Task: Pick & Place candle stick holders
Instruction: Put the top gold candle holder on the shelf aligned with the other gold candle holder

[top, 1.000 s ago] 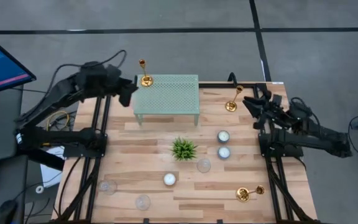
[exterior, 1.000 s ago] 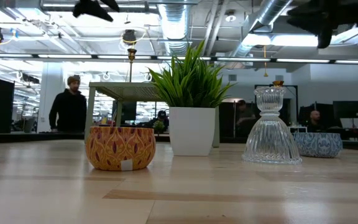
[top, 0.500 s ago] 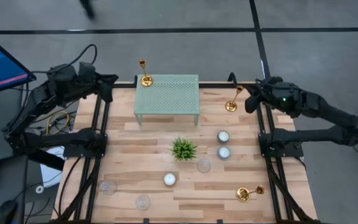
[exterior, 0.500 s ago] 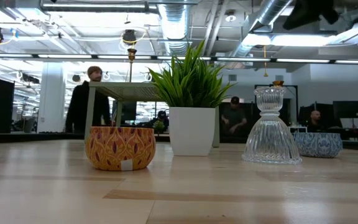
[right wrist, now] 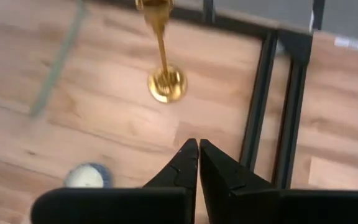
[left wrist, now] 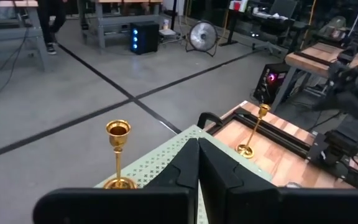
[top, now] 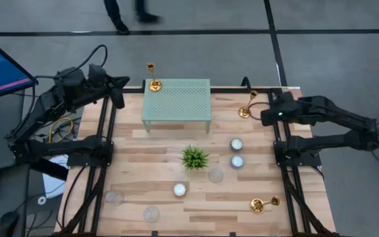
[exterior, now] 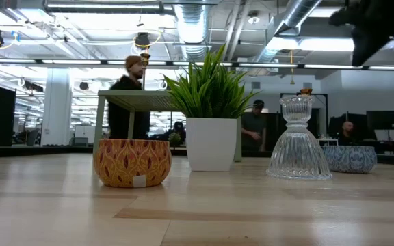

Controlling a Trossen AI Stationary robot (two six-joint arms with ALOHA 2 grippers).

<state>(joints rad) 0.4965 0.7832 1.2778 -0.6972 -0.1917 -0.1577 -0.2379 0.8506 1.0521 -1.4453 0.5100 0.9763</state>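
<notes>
One gold candle stick holder [top: 153, 78] [left wrist: 118, 155] stands by its round base on the far left corner of a pale green perforated stand [top: 176, 100]. A second [top: 245, 105] [right wrist: 163, 62] stands on the wood at the table's far right. A third [top: 262, 205] is near the right front corner and seems to lie on its side. My left gripper [top: 119, 87] [left wrist: 199, 163] hovers shut beyond the stand's left end, holding nothing. My right gripper [top: 266, 117] [right wrist: 199, 146] is shut and slants down above the table, just short of the second holder.
A small potted plant [top: 194, 157] stands mid-table, with white tealights [top: 236, 144] [top: 179, 190] and clear glass cups [top: 216, 175] [top: 114, 197] around it. Black frame rails [top: 283, 164] run along both sides. A person walks behind the table [exterior: 130, 96].
My left gripper has drawn back from the stand's far left corner toward the table's left edge and risen a little. My right gripper has lowered and tipped from nearly level to pointing steeply down beside the far right holder. No holder has moved.
</notes>
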